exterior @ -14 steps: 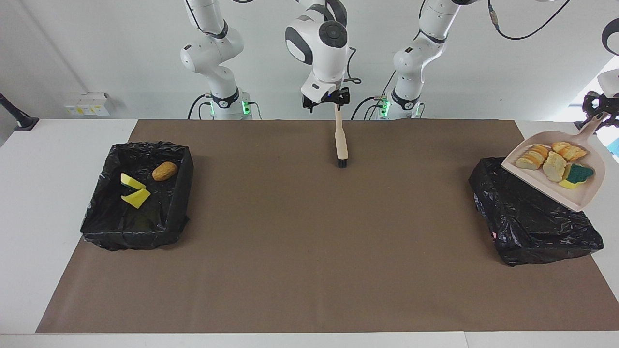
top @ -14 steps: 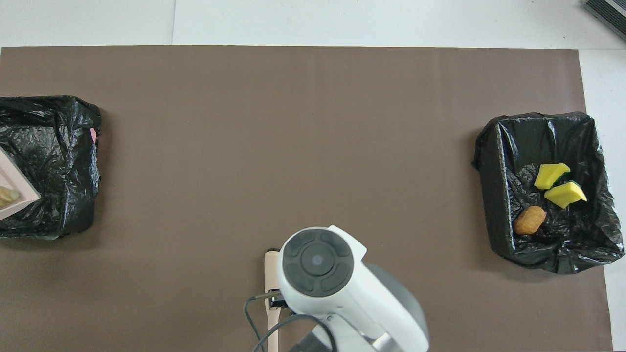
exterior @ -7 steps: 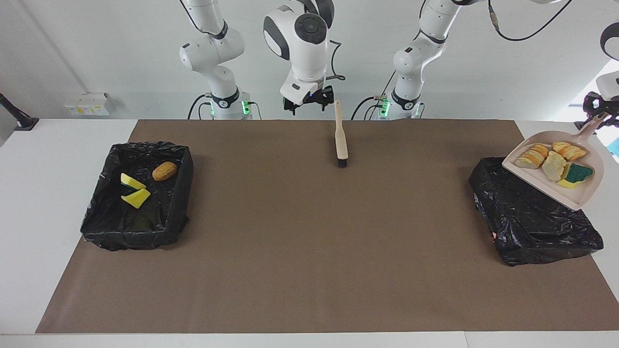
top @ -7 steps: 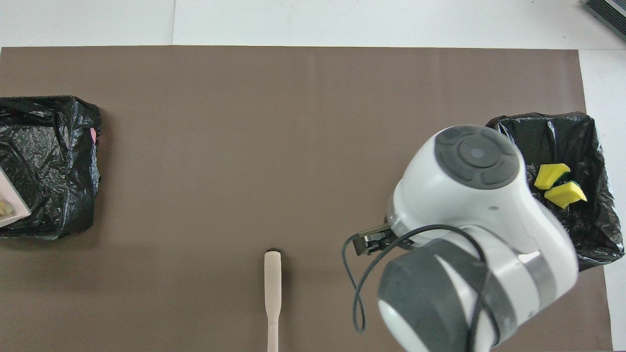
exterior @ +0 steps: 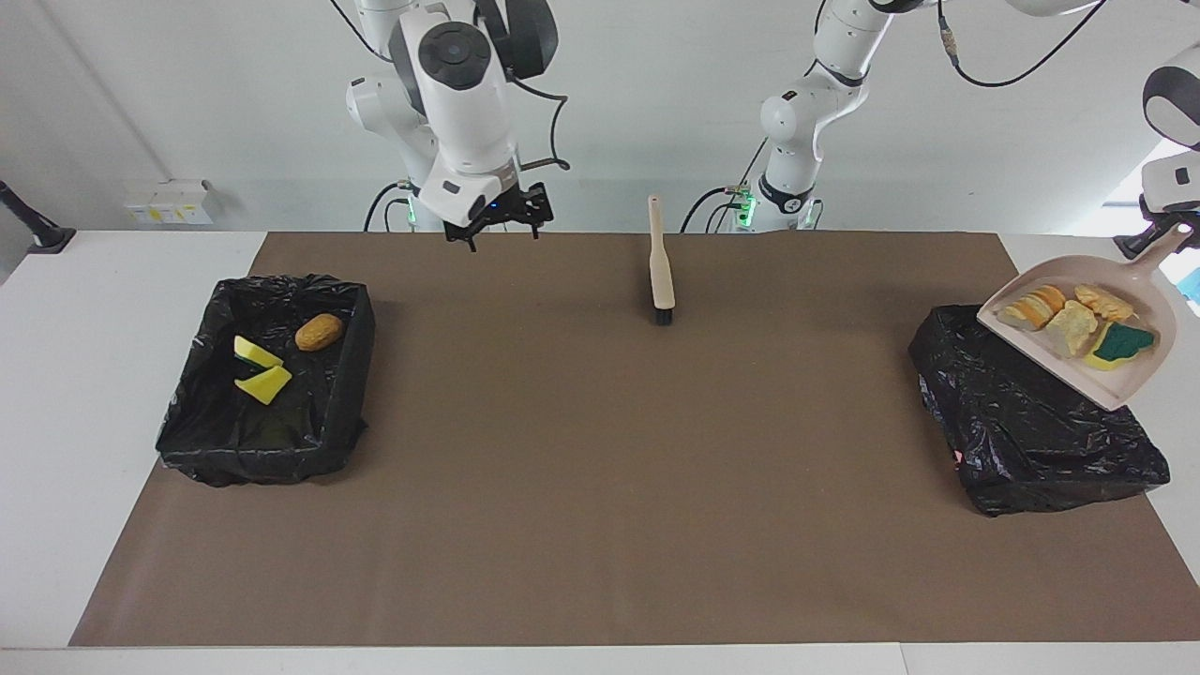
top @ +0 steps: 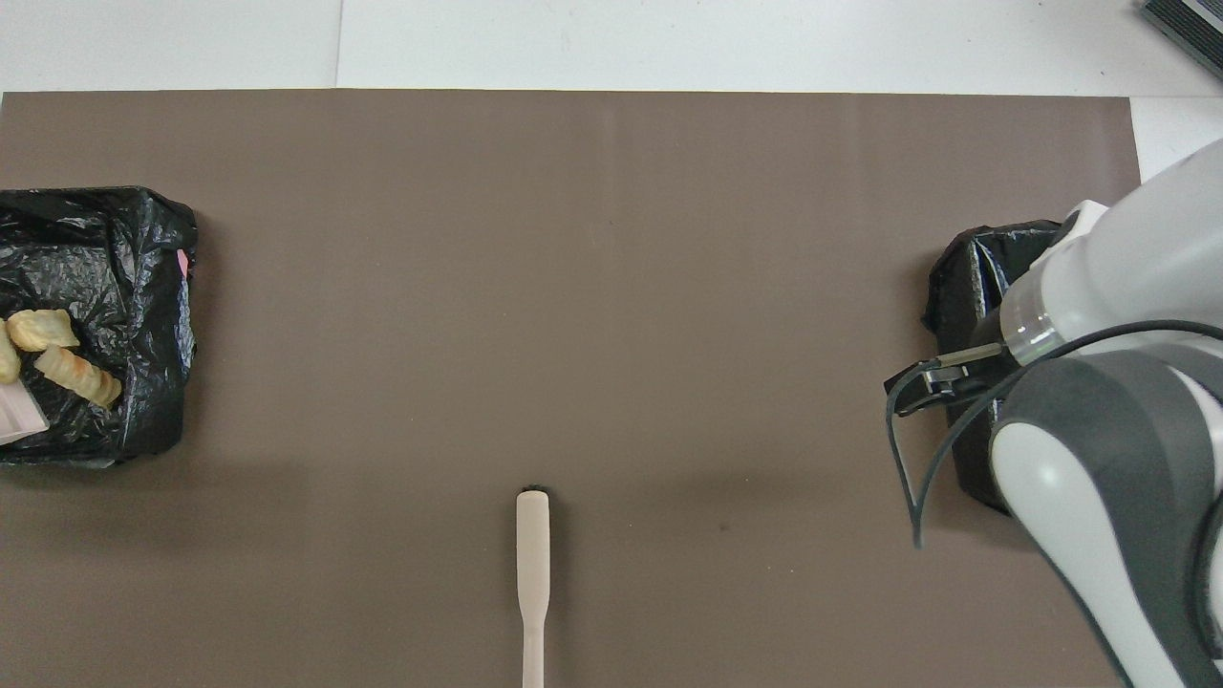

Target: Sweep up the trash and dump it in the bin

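The right gripper (exterior: 497, 220) has swung away from the brush (exterior: 661, 272) toward the right arm's end of the table, and the dustpan (exterior: 1097, 323) has tipped further, its load sliding toward the lip. That right gripper hangs with its fingers spread wide and holds nothing, up over the mat's edge well away from the brush. The brush lies flat on the brown mat (exterior: 609, 469), handle toward the robots. The left gripper (exterior: 1158, 234) is clamped tight on the dustpan's handle, holding the pan tilted above a black-lined bin (exterior: 1031, 431) at the left arm's end, well apart from the brush. Trash (exterior: 1069, 323) sits in the pan: bread-like lumps and a green-topped sponge. More trash (exterior: 272, 361), two yellow sponge pieces and a tan lump, lies in the second bin (exterior: 187, 431).
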`<state>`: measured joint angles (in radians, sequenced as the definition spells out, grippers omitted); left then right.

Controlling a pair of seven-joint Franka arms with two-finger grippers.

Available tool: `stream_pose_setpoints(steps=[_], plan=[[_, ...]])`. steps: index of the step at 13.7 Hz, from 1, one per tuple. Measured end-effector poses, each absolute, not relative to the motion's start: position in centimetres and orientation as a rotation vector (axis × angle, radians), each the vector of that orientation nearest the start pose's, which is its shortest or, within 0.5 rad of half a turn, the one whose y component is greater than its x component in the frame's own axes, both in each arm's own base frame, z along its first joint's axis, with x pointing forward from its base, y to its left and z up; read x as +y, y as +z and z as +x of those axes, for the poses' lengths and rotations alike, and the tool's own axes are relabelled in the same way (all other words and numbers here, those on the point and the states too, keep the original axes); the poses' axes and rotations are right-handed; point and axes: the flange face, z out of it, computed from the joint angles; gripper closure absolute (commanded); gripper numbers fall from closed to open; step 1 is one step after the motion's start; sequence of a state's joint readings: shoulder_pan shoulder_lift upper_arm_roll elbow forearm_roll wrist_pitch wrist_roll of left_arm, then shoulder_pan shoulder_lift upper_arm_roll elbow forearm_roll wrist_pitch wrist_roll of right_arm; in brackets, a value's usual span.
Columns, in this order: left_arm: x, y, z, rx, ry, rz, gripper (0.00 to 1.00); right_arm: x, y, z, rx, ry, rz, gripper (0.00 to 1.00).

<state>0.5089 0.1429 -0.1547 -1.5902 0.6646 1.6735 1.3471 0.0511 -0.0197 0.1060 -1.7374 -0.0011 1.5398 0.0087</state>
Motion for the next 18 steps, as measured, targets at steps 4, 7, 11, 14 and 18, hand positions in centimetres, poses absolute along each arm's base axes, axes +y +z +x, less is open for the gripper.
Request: stream_pose_setpoints(steps=[4,7,11,14,18], plan=[[23.7,56.7,56.1,1.483,0.777,-2.121,1.0,2.4,56.2,54.5,-0.084,0.157,-3.164,0.0],[22.6,57.2,56.9,1.572,0.809,-1.993,1.0,-1.9,58.0,54.8,0.028,0.096,-3.163,0.0],[22.9,57.9,57.1,1.615,0.821,-1.921,1.0,-4.0,61.5,53.3,0.091,0.032,-3.158,0.0],[22.3,59.9,57.3,1.635,0.783,-1.893,1.0,-4.3,63.6,52.8,0.117,-0.004,-3.118,0.0],[19.0,61.7,57.8,1.731,0.573,-1.966,1.0,-4.5,64.3,52.7,0.134,-0.021,-3.112,0.0]])
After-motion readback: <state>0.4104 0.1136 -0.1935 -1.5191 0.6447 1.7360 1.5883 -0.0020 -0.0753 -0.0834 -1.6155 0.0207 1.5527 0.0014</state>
